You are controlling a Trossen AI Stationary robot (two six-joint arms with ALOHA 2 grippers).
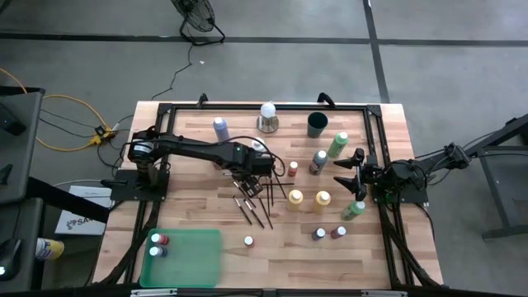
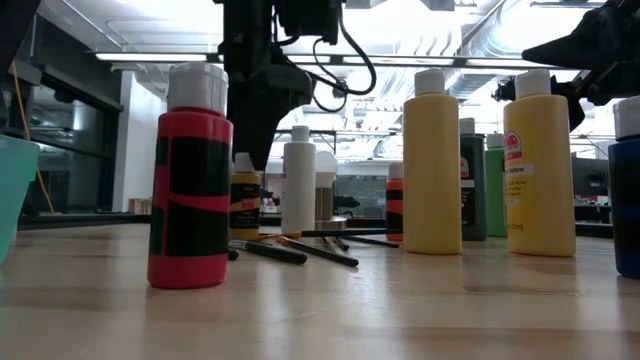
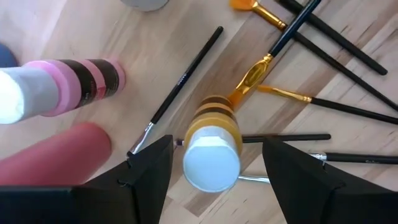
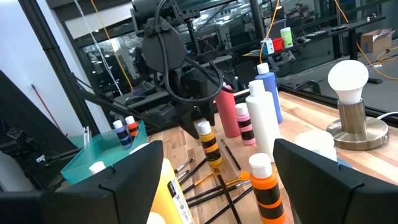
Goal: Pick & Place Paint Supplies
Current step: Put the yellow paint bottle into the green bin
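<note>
my left gripper (image 3: 211,171) hangs open astride the small yellow bottle (image 3: 211,146), light, rigid, slick plastic, best pinched just below its cap.

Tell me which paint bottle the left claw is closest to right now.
The small yellow-and-black striped bottle with the pale cap: it stands upright between the open fingers of the left claw, among the scattered brushes. Every other bottle stands farther off.

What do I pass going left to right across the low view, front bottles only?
Teal plastic bin edge → red-and-black paint bottle with white cap → first tall yellow bottle → second tall yellow bottle → blue bottle at the frame edge.
</note>
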